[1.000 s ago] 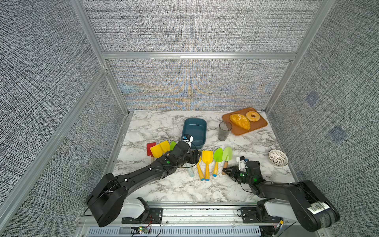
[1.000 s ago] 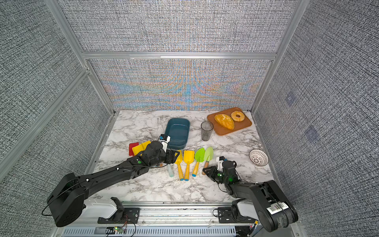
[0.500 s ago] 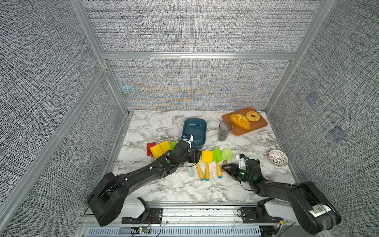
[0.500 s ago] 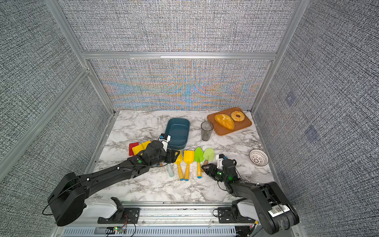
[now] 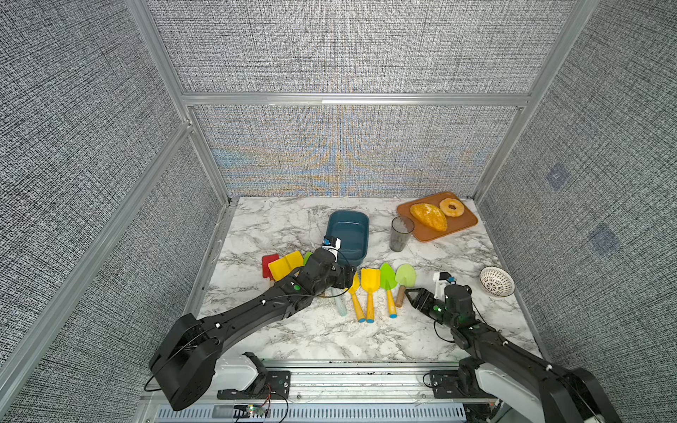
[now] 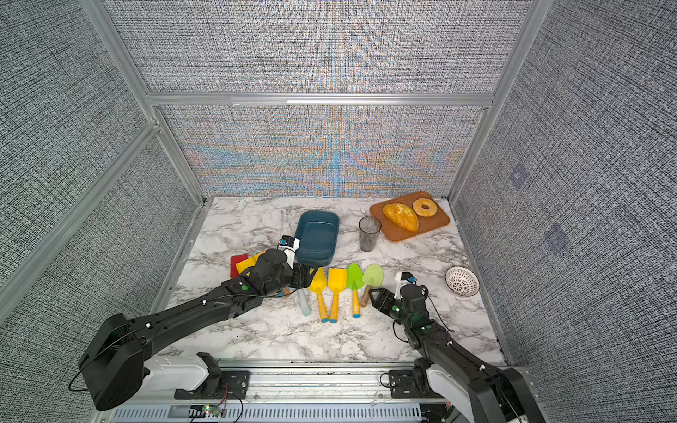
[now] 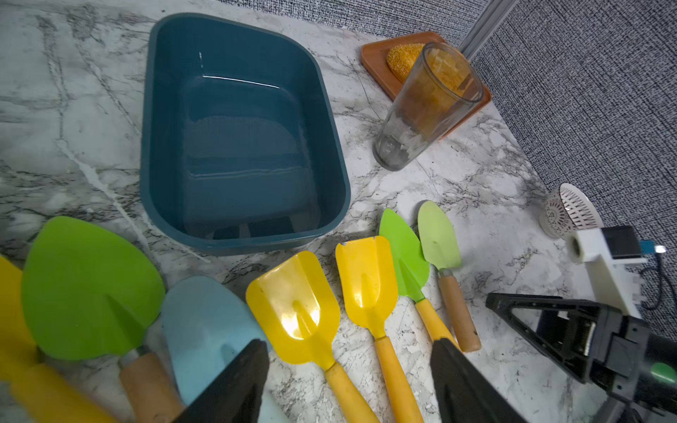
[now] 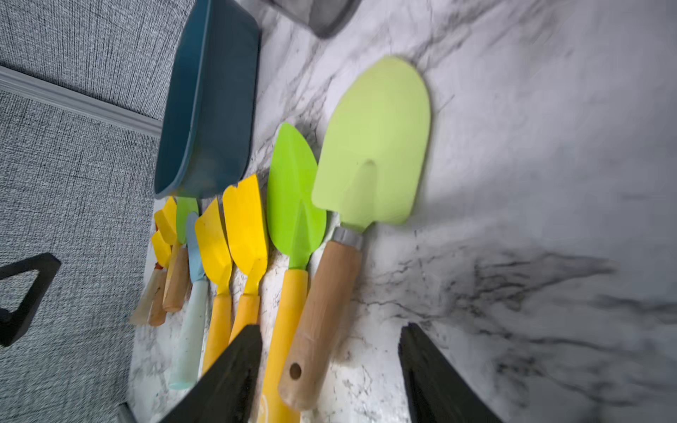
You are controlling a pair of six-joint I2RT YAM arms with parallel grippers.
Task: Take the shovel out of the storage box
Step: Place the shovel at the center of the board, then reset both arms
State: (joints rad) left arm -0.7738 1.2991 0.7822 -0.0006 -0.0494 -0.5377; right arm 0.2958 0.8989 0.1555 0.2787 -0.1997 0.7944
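The dark teal storage box (image 5: 364, 234) (image 6: 335, 234) (image 7: 146, 146) (image 8: 216, 110) stands empty at mid-table. Several toy shovels lie in a row on the marble in front of it. The rightmost is a pale green shovel (image 5: 405, 274) (image 6: 373, 274) (image 7: 437, 238) (image 8: 377, 146) with a wooden handle. My right gripper (image 5: 410, 298) (image 6: 374, 296) (image 8: 329, 329) is open just behind that handle's end, touching nothing. My left gripper (image 5: 350, 276) (image 6: 306, 274) (image 7: 348, 344) hangs open well above the yellow shovels (image 7: 296, 307), with a light blue shovel (image 7: 205, 329) beside one finger.
A clear glass (image 5: 401, 234) stands right of the box. An orange-brown tray (image 5: 458, 227) with bread and a doughnut sits at the back right. A white patterned bowl (image 5: 496, 280) is near the right wall. More shovels, red (image 5: 269, 260) and yellow, lie under the left arm.
My right gripper has opened and let go of the pale green shovel's handle; the shovel now lies flat beside the green one. The left arm has hardly moved.
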